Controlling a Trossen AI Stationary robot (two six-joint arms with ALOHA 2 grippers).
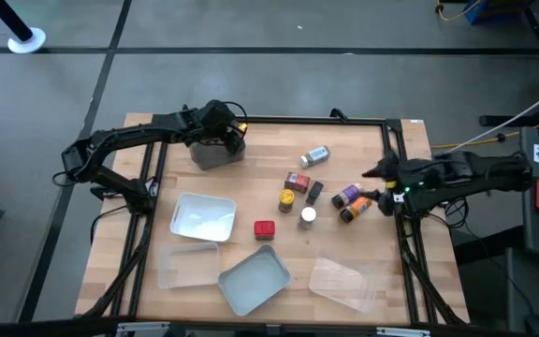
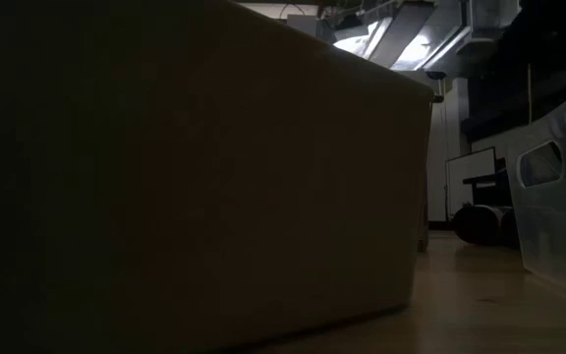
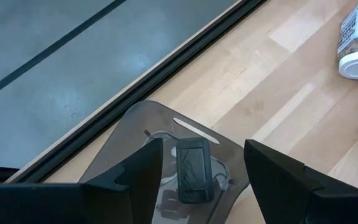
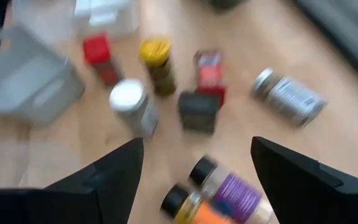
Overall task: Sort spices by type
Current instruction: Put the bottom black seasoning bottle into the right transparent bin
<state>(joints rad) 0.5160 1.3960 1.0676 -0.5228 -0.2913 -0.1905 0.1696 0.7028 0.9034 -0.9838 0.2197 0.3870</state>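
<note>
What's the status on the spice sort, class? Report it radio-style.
Left gripper open over grey bin, black box inside. Right gripper open near two dark-lidded jars. Nothing blocking.

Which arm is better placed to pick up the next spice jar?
Probably the right: its tool is open beside the purple-label jar and orange-label jar, while the left tool hovers over the smoky tub.

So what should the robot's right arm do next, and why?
Probably ease the right gripper down onto the purple-labelled jar. Its jaws are open and empty, and that jar lies on its side just ahead, touching the orange-labelled jar.
</note>
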